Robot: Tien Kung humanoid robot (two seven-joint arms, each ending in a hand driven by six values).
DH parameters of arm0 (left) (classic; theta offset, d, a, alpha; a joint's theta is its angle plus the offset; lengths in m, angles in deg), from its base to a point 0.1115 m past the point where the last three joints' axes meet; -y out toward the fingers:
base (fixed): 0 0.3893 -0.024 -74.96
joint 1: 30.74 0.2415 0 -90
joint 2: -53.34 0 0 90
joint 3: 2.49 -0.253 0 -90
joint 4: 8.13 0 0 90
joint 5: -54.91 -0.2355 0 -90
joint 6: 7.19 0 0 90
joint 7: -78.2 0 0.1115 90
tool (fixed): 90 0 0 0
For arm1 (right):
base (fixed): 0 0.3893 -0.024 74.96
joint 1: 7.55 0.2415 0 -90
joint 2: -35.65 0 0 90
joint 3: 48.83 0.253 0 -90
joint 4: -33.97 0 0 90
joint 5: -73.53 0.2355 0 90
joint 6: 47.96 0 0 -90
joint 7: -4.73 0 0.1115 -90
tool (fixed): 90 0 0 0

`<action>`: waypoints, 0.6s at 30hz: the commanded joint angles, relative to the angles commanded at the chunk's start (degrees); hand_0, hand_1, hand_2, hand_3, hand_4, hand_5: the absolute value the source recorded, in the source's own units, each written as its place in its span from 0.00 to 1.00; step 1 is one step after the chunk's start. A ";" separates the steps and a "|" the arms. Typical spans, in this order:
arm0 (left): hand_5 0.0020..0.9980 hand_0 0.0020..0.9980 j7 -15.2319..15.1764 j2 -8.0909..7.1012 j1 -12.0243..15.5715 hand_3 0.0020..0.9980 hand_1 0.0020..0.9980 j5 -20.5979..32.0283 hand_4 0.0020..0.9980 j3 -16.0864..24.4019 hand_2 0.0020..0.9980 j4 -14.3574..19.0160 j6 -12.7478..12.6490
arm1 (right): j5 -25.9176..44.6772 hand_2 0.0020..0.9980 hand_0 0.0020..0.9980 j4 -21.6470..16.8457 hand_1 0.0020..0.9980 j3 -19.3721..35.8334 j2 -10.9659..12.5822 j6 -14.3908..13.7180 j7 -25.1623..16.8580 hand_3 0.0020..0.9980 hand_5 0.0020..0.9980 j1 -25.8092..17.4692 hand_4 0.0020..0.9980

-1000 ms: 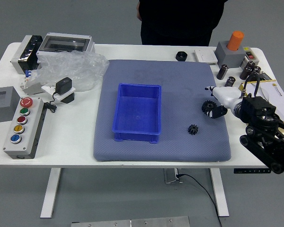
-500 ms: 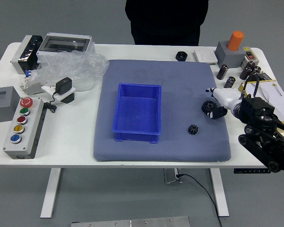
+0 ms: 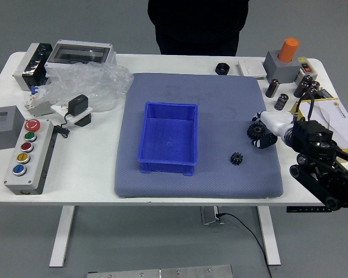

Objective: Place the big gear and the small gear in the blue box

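Note:
My right hand [image 3: 260,127] reaches in from the right and has its fingers curled around the big gear [image 3: 256,131], which lies at the right part of the grey-blue mat; the fingers cover part of it. The small black gear [image 3: 236,158] rests on the mat, below and left of that hand. The blue box [image 3: 169,135] stands open-topped and empty on the left half of the mat. My left arm does not show.
A button panel [image 3: 32,156], grey block [image 3: 2,128] and plastic bag [image 3: 91,84] are at the left. Black cylinders [image 3: 281,102], a clipboard [image 3: 339,119] and an orange-topped block [image 3: 283,65] stand right. A person [image 3: 198,26] stands at the far side.
The fingers of my right hand have curled in around the big gear, where before they were spread beside it. The person has shifted left.

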 joint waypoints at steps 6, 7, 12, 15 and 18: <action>0.24 0.84 0.01 0.01 -0.01 0.84 0.80 0.02 0.64 -0.03 0.81 0.00 0.00 | 0.41 0.77 0.74 0.32 0.68 -0.20 -0.20 -0.05 0.00 0.75 0.32 0.17 0.78; 0.24 0.84 0.01 0.02 -0.01 0.84 0.80 0.03 0.64 -0.03 0.81 0.00 0.00 | 0.51 0.72 0.70 0.37 0.63 -0.23 -0.23 -0.09 0.00 0.69 0.36 0.19 0.76; 0.24 0.84 0.02 0.04 0.01 0.84 0.80 0.02 0.64 -0.03 0.81 0.00 0.00 | 0.97 0.72 0.70 0.67 0.63 -0.42 -0.38 -0.24 0.01 0.69 0.36 0.26 0.76; 0.24 0.84 0.03 0.05 0.03 0.84 0.80 0.02 0.64 -0.04 0.81 0.00 0.00 | 1.15 0.65 0.65 0.83 0.58 -0.53 -0.44 -0.37 0.02 0.66 0.38 0.27 0.71; 0.24 0.84 0.04 0.06 0.05 0.84 0.80 -0.02 0.64 -0.02 0.81 0.00 0.00 | 1.26 0.65 0.65 0.98 0.58 -0.67 -0.53 -0.60 0.15 0.66 0.38 0.28 0.71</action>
